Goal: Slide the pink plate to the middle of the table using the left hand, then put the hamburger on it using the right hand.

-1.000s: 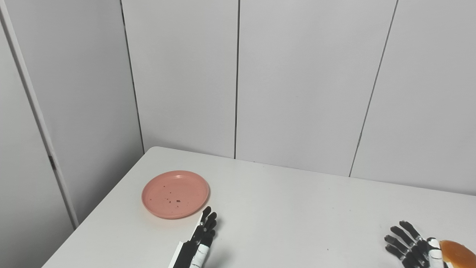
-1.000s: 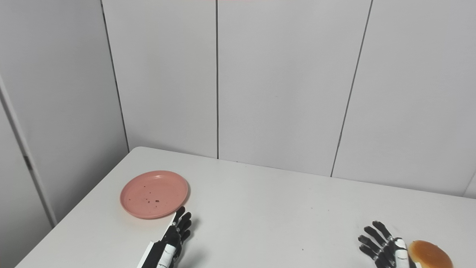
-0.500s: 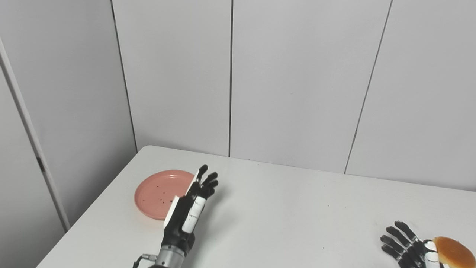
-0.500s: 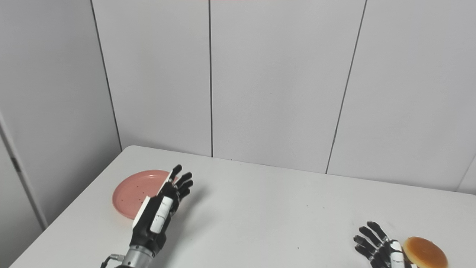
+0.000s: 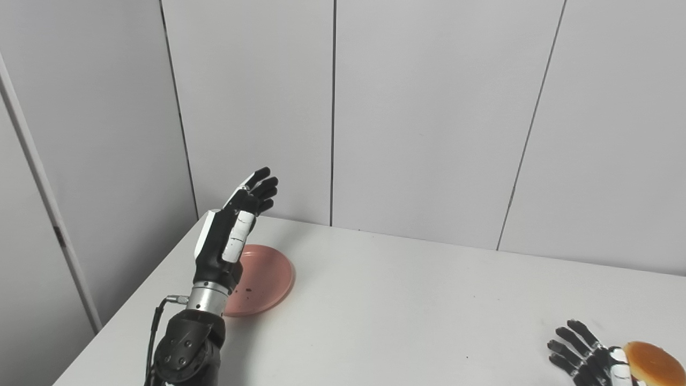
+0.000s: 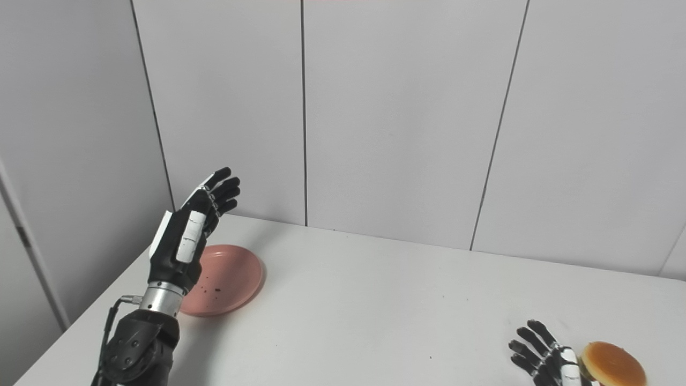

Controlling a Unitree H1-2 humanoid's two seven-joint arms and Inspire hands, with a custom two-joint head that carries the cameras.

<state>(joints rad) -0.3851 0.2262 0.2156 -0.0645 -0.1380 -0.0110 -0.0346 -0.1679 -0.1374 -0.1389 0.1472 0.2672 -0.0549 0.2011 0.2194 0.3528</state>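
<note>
The left hand [image 5: 233, 236] is raised above the bench [image 5: 407, 311], fingers stretched out together and pointing up toward the back wall [image 5: 429, 118], holding nothing. Its forearm rises from the near left edge and covers the left part of the plate [image 5: 265, 279] from where I stand. The plate itself lies flat on the bench near the back left corner, well left of the middle, with a few dark crumbs on it. Whether the hand is directly over the plate or nearer than it, I cannot tell.

Far across the bench, at the near right corner, the right hand [image 6: 546, 356] rests low with its fingers spread wide and empty, partly cut off by the bottom edge. The hamburger [image 6: 612, 364] sits just beside it on its right, its brown bun top showing; thumb side close against it, though I cannot tell if they touch. The plate and the hamburger are well apart.
</note>
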